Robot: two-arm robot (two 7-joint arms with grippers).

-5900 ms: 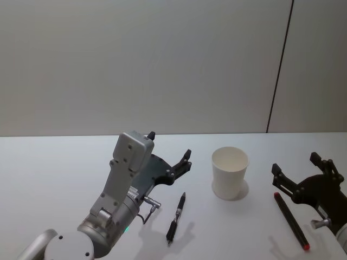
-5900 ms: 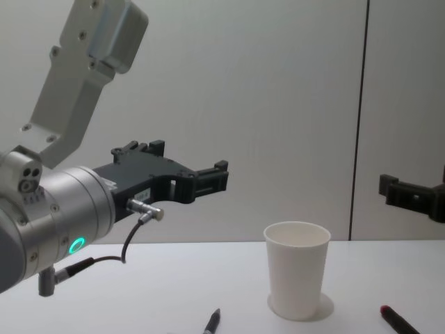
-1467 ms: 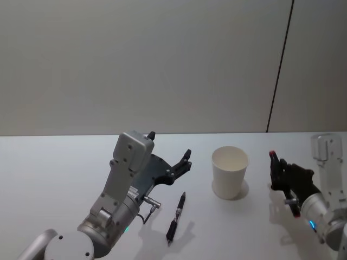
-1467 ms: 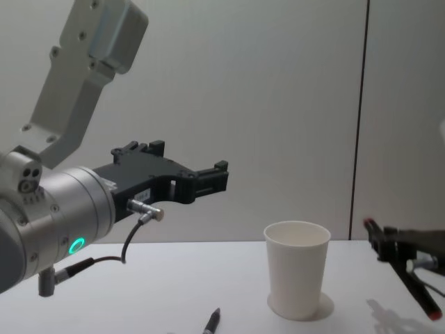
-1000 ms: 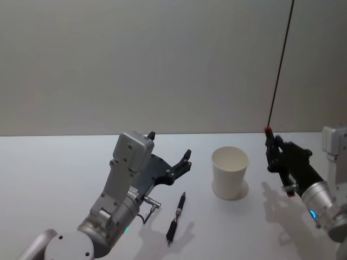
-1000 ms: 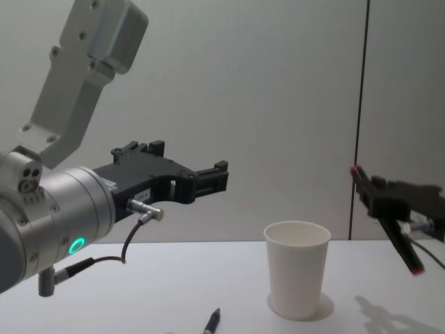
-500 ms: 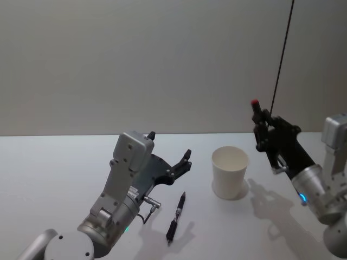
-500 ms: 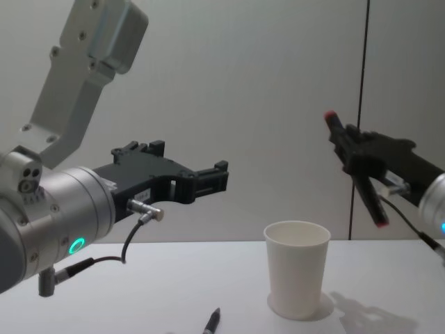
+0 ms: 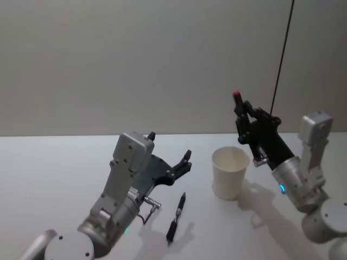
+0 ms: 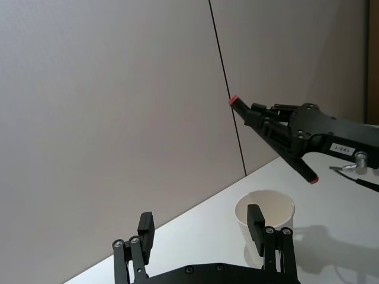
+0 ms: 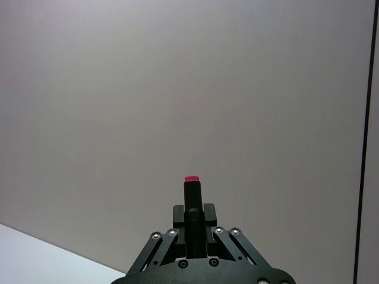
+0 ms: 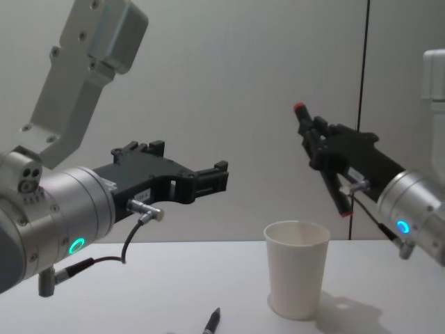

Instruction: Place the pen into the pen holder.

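Over the table (image 9: 54, 173), right gripper (image 12: 320, 146) clamps a tilted red-capped pen (image 12: 336, 189) above the pen holder (image 12: 297, 268); left gripper (image 9: 169, 145) hovers spread

The cup (image 9: 230, 173) is plain white paper, matt, with a rolled rim. The left end effector (image 9: 169, 145) and right end effector (image 12: 316, 142) look like matt black plastic. The arms (image 9: 126, 168) have satin silvery metal casings. The red-tipped pen (image 12: 334, 191) and black pen (image 9: 175, 218) look like plastic. The table (image 9: 54, 173) is smooth, matt white.
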